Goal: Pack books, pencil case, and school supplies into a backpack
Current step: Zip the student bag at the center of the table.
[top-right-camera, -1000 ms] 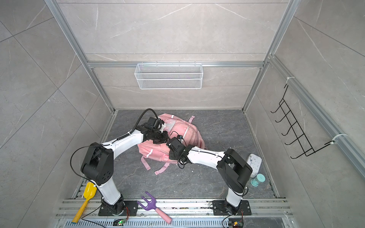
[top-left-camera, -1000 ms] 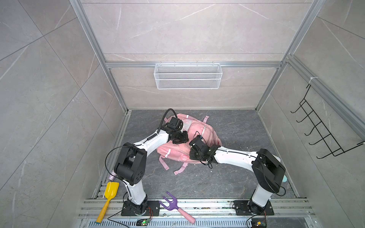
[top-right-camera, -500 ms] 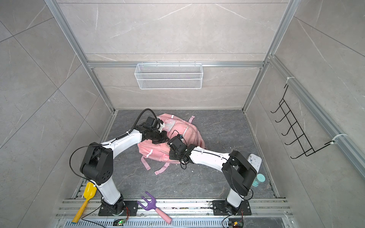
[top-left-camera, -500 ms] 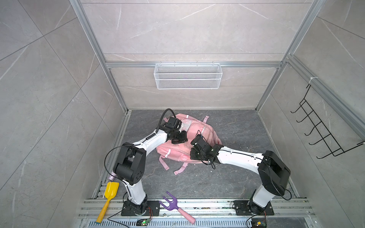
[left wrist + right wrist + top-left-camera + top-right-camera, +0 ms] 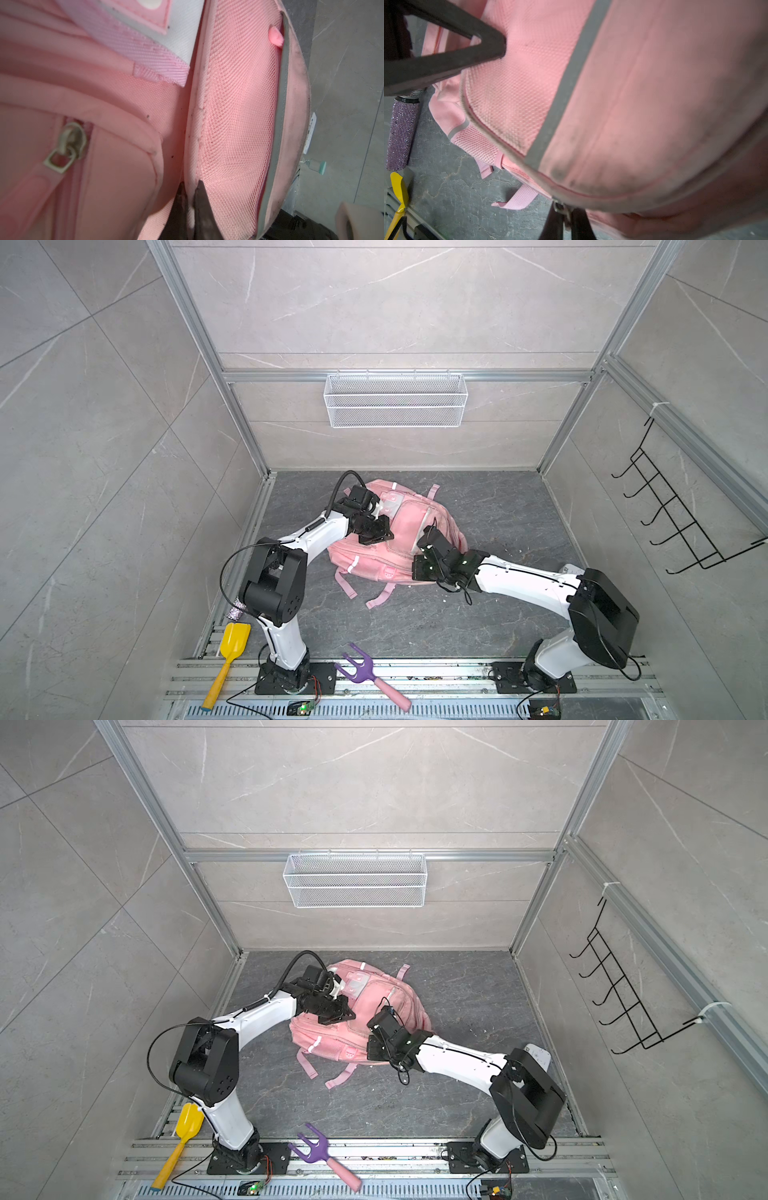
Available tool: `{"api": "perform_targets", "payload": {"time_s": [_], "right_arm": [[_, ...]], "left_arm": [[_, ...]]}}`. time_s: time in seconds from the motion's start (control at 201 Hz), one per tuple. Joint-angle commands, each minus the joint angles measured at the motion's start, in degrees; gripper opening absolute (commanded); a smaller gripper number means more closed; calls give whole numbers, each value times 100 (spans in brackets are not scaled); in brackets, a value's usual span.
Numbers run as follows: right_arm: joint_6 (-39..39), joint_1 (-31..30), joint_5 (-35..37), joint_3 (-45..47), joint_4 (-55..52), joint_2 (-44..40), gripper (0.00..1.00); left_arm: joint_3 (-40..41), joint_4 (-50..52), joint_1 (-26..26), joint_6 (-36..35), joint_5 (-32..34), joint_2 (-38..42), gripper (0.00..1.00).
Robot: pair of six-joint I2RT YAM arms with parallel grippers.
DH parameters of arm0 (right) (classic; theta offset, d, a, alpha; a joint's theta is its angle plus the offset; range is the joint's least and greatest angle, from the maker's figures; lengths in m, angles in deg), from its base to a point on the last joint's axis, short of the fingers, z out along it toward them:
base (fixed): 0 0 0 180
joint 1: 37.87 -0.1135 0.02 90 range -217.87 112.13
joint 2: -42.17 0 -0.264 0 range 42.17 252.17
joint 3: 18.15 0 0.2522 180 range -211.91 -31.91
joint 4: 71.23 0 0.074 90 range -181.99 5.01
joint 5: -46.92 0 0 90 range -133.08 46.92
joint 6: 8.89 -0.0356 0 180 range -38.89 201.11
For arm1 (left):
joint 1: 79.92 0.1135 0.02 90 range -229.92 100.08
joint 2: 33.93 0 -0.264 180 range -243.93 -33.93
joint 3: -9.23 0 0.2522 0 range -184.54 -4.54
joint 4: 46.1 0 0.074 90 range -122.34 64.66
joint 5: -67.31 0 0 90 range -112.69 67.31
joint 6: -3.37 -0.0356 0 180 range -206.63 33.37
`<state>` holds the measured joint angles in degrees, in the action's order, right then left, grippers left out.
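- The backpack (image 5: 401,531) lies flat on the floor, just off the middle toward 11 o'clock. It is pale pink and bulging, with zipped front pockets, white trim tabs and dark smudges along its seams.
- Its straps (image 5: 379,600) trail loose toward 6 o'clock, and a loop (image 5: 433,490) pokes out at 1 o'clock.
- The left wrist view shows a pink mesh pocket (image 5: 234,104) edged with a grey band.
- The left gripper (image 5: 191,188) is clenched on the backpack, with the piped seam beside that mesh pocket nipped between its tips. In both top views it sits over the pack's 9 o'clock half.
- The right gripper (image 5: 564,220) is clenched on a small metal zipper pull (image 5: 560,207) at the pack's 5 o'clock edge.
- The floor (image 5: 498,510) is dark grey veined stone, with pale crumbs scattered toward 3 o'clock.
- A white boxy device (image 5: 538,1052) lies at 4 o'clock behind the right arm's elbow.
- A glittery purple cylinder (image 5: 235,611) lies at 8 o'clock, with a yellow shovel (image 5: 232,649) just below it.
- A purple fork (image 5: 361,668) with a pink handle rests at 6 o'clock on the aluminium rails (image 5: 436,670).
- The walls are pale grey stone-look tiles framed by aluminium posts — a white wire basket (image 5: 395,400) hangs at 12 o'clock and a black hook rack (image 5: 673,522) at 3 o'clock.
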<state>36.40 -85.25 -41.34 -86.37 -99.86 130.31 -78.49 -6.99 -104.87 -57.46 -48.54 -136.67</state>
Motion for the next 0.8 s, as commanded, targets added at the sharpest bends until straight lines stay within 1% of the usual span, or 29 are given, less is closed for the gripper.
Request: {"api": "perform_targets", "payload": {"time_s": [0.0, 0.09, 0.179, 0.319, 0.418, 0.498, 0.602, 0.791], "right_arm": [[296, 419, -260, 416, -971, -547, 9], [488, 893, -349, 595, -1110, -815, 8], [656, 1164, -277, 664, -1203, -962, 8], [804, 1239, -104, 649, -1265, -817, 8], [808, 1239, -362, 645, -1126, -638, 7], [740, 1201, -588, 719, -934, -605, 7], [689, 1028, -591, 699, -904, -605, 7], [453, 320, -559, 403, -814, -355, 6]], "left_arm": [[-163, -51, 330, 17, 901, -150, 0], [-266, -46, 339, 9, 828, -200, 0], [-376, -7, 339, -5, 826, -218, 0], [-440, 19, 341, -6, 819, -212, 0], [-440, 45, 342, -8, 840, -195, 0], [-463, 80, 341, -26, 911, -199, 0], [-652, 190, 343, -82, 1082, -291, 0], [-1276, 334, 342, -128, 1193, -690, 0]]}}
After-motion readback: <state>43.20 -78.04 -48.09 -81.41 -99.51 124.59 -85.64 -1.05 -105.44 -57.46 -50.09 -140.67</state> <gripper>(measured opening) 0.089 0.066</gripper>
